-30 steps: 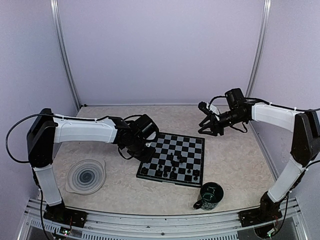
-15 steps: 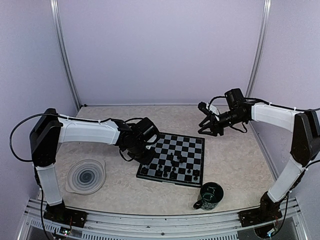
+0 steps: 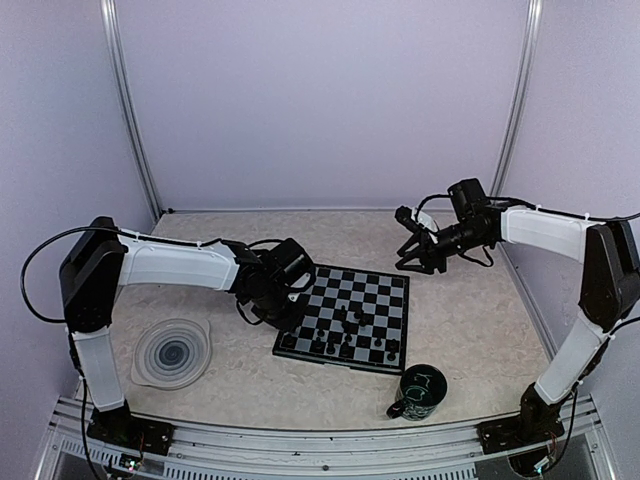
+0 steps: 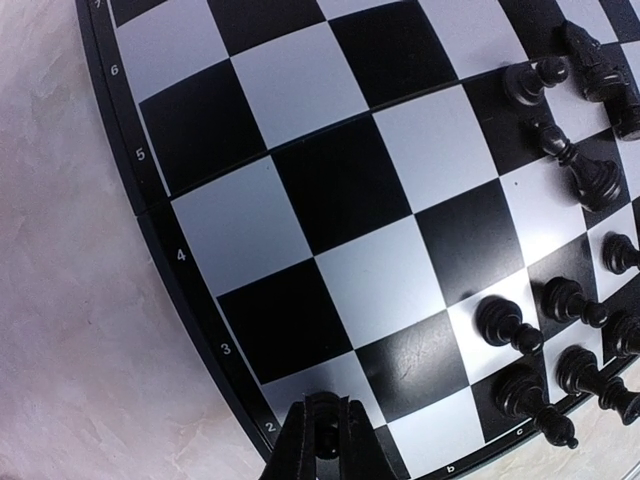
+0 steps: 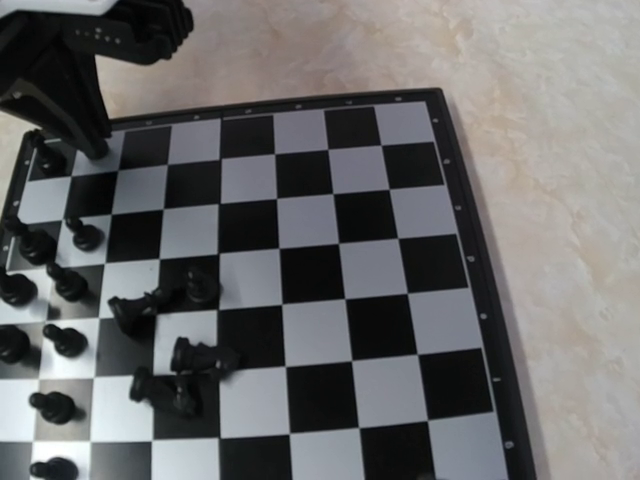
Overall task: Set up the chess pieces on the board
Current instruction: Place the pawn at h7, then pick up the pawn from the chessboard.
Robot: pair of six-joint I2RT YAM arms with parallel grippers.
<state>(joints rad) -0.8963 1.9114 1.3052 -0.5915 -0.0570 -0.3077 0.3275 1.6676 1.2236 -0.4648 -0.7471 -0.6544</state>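
The board [image 3: 385, 300] lies at mid-table. Several black chess pieces [image 3: 340, 347] stand in rows along its near edge, and a few lie toppled near the middle [image 3: 352, 318]. My left gripper [image 3: 291, 314] is low over the board's near-left corner. In the left wrist view it [image 4: 326, 440] is shut on a small black chess piece [image 4: 327, 432] above a light square by the "2" mark. My right gripper [image 3: 417, 257] hovers off the far right corner. Its fingers do not show in the right wrist view, which looks down on the board [image 5: 330, 215] and the toppled pieces [image 5: 200, 356].
A dark green mug [image 3: 420, 392] stands near the front edge, right of the board. A round grey spiral plate [image 3: 172, 352] lies at the front left. Metal posts and purple walls close in the back and sides.
My left arm has shifted slightly left and lower over the board's left edge, with the piece still held. The right arm has barely moved.
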